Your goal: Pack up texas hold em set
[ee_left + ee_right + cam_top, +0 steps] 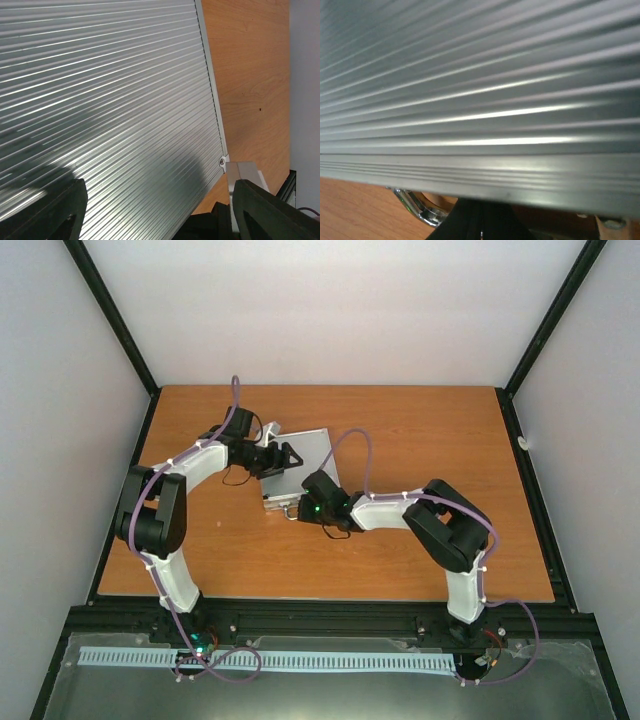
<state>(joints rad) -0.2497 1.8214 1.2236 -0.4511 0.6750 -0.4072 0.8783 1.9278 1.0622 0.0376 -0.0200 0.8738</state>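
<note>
On my overhead feed the wooden table (430, 440) fills the cell. The silver aluminium case (312, 450) lies flat on it, left of centre and towards the back, with its lid shut, so I can see none of the set's contents. Both arms reach in to it.

The left gripper (283, 456) hangs over the left part of the lid. In its wrist view the ribbed metal fills most of the frame, and the two dark fingers (50, 212) stand wide apart with nothing between them.

The right gripper (472, 220) sits at the case's near edge, fingers closed together into one dark tip just under the lid's rim. I cannot tell if it touches the metal. A chrome handle (415, 210) curves just beside that tip. A small rivet (222, 161) marks the lid's corner.
</note>
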